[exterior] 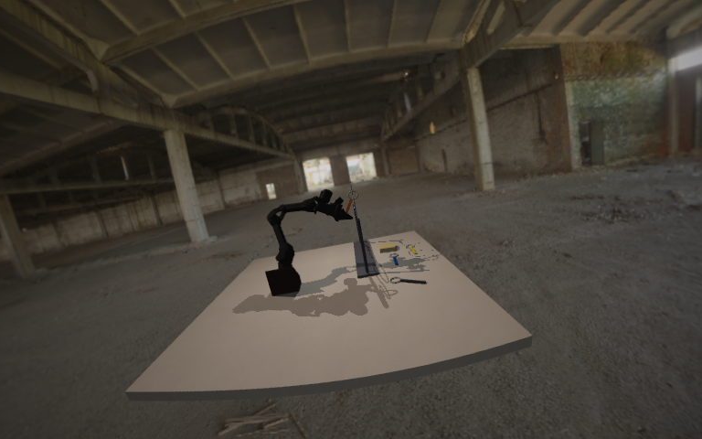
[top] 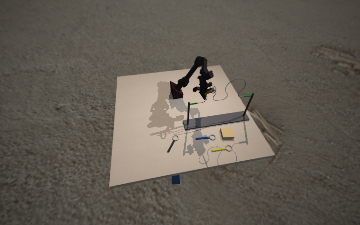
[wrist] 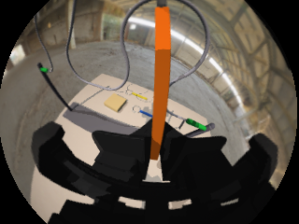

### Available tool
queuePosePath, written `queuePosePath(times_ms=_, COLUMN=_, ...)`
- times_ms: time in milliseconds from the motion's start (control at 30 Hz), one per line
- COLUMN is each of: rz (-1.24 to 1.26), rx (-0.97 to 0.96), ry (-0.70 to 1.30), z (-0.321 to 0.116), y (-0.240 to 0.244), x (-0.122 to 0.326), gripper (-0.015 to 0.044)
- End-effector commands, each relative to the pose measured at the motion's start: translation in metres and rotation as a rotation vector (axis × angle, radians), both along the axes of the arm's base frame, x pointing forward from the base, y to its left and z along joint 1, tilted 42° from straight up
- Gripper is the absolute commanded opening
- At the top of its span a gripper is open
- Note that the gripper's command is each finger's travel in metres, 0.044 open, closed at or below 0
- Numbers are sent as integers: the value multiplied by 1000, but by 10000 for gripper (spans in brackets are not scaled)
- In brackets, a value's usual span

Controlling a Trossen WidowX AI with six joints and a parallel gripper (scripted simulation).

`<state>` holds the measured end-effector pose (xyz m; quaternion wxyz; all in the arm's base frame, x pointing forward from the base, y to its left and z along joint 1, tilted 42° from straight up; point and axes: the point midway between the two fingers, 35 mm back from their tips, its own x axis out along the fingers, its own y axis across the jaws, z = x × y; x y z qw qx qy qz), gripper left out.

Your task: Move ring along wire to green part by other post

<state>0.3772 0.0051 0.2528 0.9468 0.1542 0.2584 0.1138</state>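
My gripper [top: 204,94] [exterior: 349,216] [wrist: 156,119] is shut on the orange handle [top: 208,92] [exterior: 349,205] [wrist: 161,70], which slants up from the fingers to the ring [top: 215,87] [exterior: 347,194]. The ring is above the curving grey wire's left part in the top view and seems to be around the wire; it is too small to tell its clearance, and it is mostly out of the wrist view. The left green part [top: 193,103] [wrist: 196,124] joins the left post [top: 188,113]. The right green part [top: 247,95] [wrist: 43,69] joins the right post [top: 248,104].
The grey wire [wrist: 127,65] makes a tall loop right of the ring in the top view. The posts stand on a dark base [top: 216,120]. In front lie a yellow block [top: 227,133] and rings with blue [top: 202,138], yellow [top: 218,149] and black [top: 171,146] handles.
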Motion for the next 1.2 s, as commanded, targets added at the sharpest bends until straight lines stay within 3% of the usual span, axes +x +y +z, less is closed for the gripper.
queuePosePath(times_ms=0, rz=0, rx=100, ry=8, z=1, y=7, x=-1, gripper=-150)
queuePosePath(times_ms=1167, rz=-25, rx=969, ry=40, z=47, y=49, x=-1, gripper=-150)
